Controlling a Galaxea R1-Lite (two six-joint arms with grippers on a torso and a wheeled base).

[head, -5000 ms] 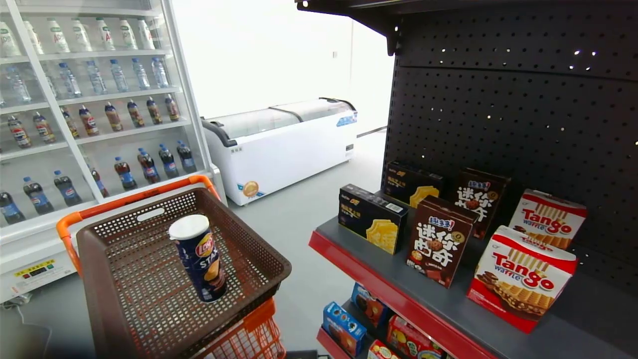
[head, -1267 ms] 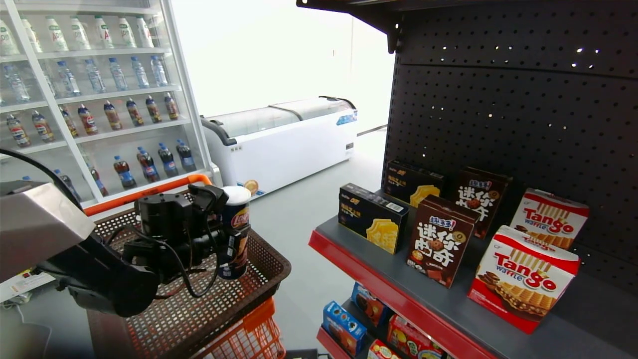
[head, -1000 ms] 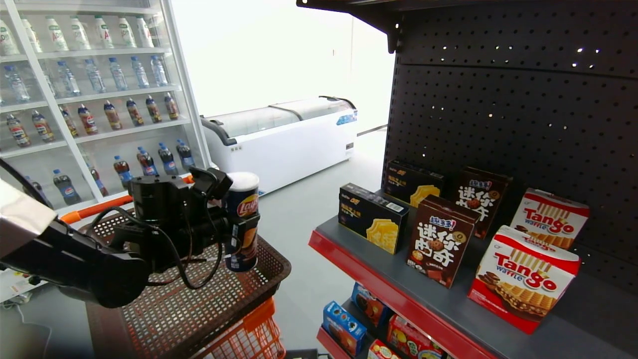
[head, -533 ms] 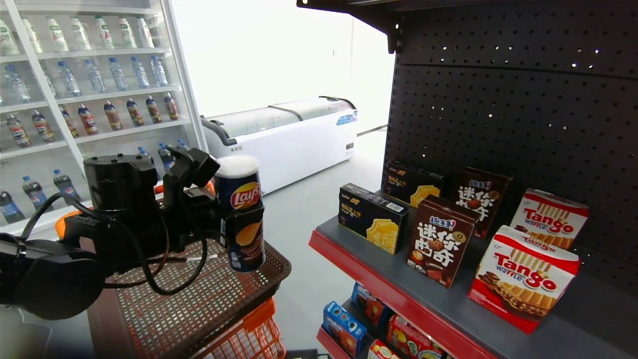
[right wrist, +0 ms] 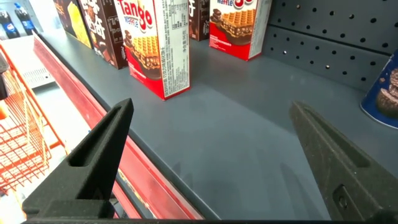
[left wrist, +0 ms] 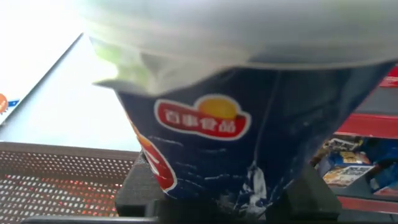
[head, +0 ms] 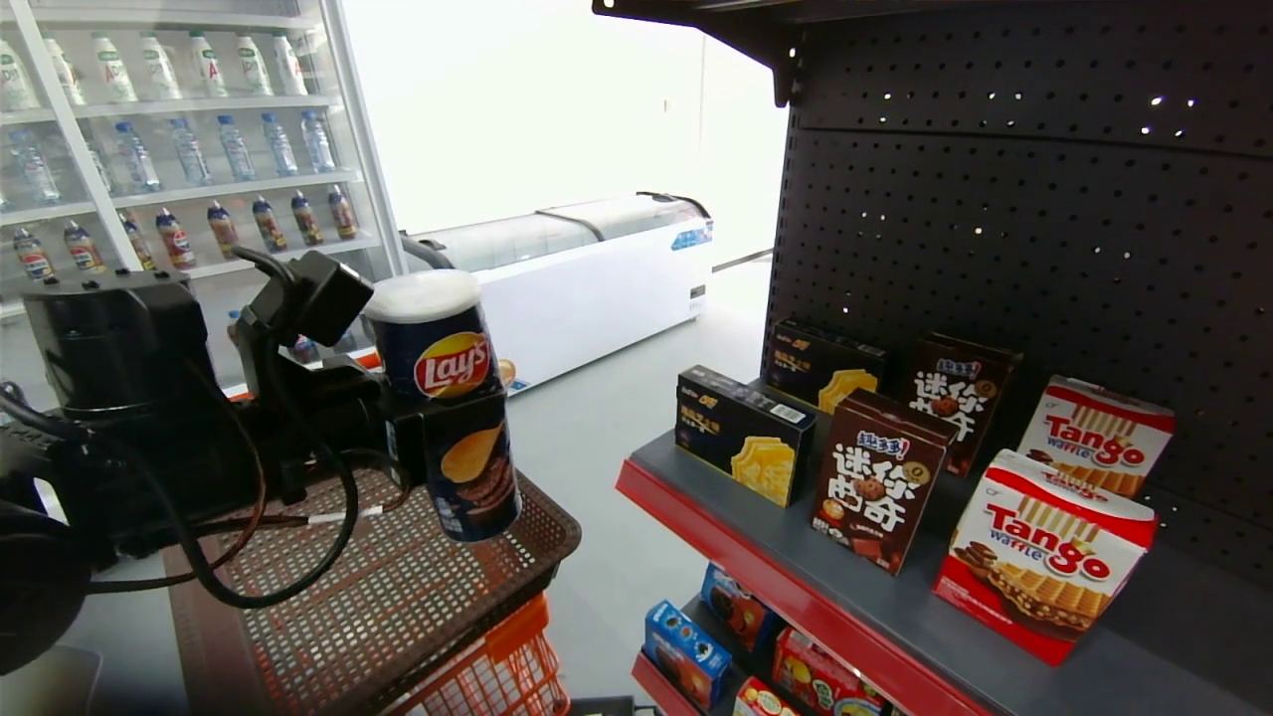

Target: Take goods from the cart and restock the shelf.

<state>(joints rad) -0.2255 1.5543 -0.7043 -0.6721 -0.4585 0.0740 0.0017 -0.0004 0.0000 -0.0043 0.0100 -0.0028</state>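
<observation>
A dark blue chip can [head: 448, 398] with a white lid hangs upright above the brown cart basket [head: 542, 527], and my left gripper [head: 430, 443] is shut on its lower half. In the left wrist view the can [left wrist: 236, 124] is very close, with the basket mesh [left wrist: 56, 180] below it. The grey shelf board with a red front edge [head: 756, 562] lies to the right of the can, apart from it. My right gripper [right wrist: 211, 180] stands open just over the bare shelf board [right wrist: 242, 130], its fingers [right wrist: 93, 162] wide apart, nothing between them.
Black, brown and red-white snack boxes [head: 875, 477] stand in rows on the shelf; a red-white wafer box [right wrist: 155, 43] is nearest the right gripper. A blue package [right wrist: 382, 93] sits at the board's far side. A drinks fridge [head: 179, 179] and chest freezer [head: 567, 288] stand behind.
The can stood in the basket five seconds ago. My left gripper took hold of it and over the last second has raised it out of the basket, nearer the head camera.
</observation>
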